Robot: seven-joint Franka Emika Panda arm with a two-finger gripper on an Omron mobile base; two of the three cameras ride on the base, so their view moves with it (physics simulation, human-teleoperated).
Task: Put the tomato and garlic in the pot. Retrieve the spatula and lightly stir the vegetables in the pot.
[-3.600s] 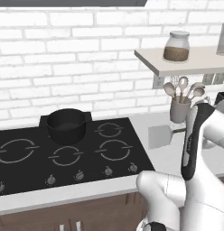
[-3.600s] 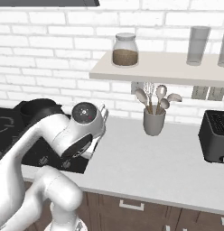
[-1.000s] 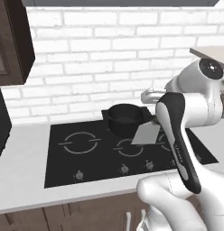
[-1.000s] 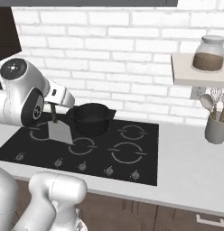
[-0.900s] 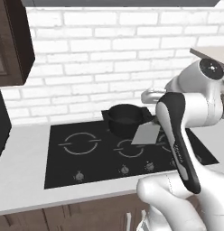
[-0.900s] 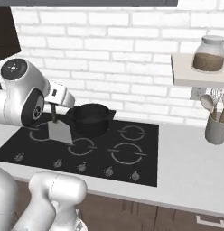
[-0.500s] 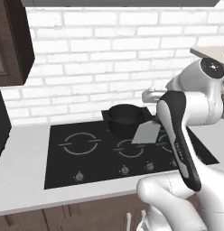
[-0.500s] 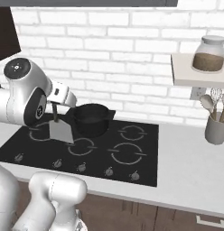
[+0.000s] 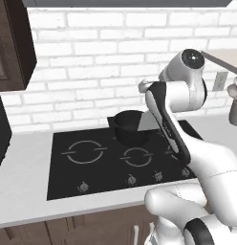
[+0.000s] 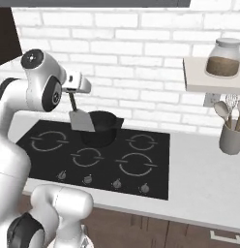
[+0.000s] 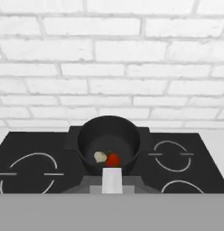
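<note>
Black pot (image 10: 101, 127) on the rear burner of the black cooktop (image 10: 151, 169), close to the white brick wall (image 10: 141, 43). Same pot in the left base view (image 9: 131, 128), rear centre of the hob. From the hand camera, pot (image 11: 109, 140) seen from above and in front: tomato (image 11: 113, 159) and garlic (image 11: 100, 157) both inside, lying on the bottom toward the near wall, touching or nearly so, garlic left of tomato.

Gripper (image 10: 72, 93) held above and just left of the pot, jaws closed on the spatula (image 10: 81, 119) handle. Spatula hanging blade-down, dark handle running up into the fingers, pale grey squarish blade level with the pot's rim on its left side; contact with the pot wall not resolvable. In the left base view blade (image 9: 149, 123) partly hidden behind the forearm, just right of the pot. In the hand view blade (image 11: 112, 180) roughly face-on, near side of the pot, outside the rim, below the tomato.

Right of the pot and well apart: grey utensil crock (image 10: 232, 138) with spoons and a whisk on the pale counter (image 10: 209, 184), under a shelf (image 10: 209, 80) bearing a glass jar (image 10: 222, 58) of brown contents.
</note>
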